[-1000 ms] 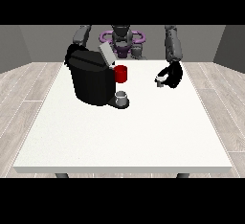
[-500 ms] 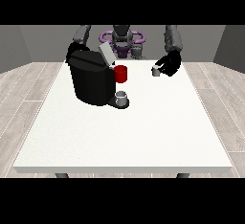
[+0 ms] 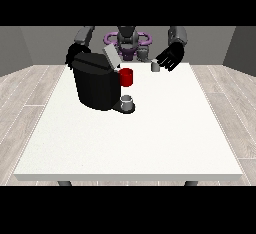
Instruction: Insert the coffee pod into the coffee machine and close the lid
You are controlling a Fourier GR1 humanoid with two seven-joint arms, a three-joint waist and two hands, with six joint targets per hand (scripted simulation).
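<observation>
Closest to us is the big flat white table [image 3: 130,143], nothing going on along its front edge. Further in, we get the small grey cup [image 3: 127,101] sitting on the drip base of the bulky black coffee machine [image 3: 95,83]. There's a red cylinder-shaped part [image 3: 127,77] on the machine's front, and above it the pale grey lid [image 3: 111,57] is tilted up, so the top looks open and ready to take a pod.

Past that, over toward the table's far edge, is the small light-grey coffee pod [image 3: 155,66]. It's pinched in the black hand at the view's right [image 3: 170,58], fingers curled around it, and it looks held up off the table rather than resting on it, though we can't be totally sure from this angle.

The thing that matters for the next move: the pod sits to the view's right of the open machine top and roughly level with it, so we reckon it needs to travel sideways toward the view's left, then go down into the opening under the raised lid.

The black hand at the view's left [image 3: 75,54] is right behind the machine's far corner, mostly hidden, so we can't tell what its fingers are doing. It's the nearer one to the lid, so it might be the one that shuts it.
</observation>
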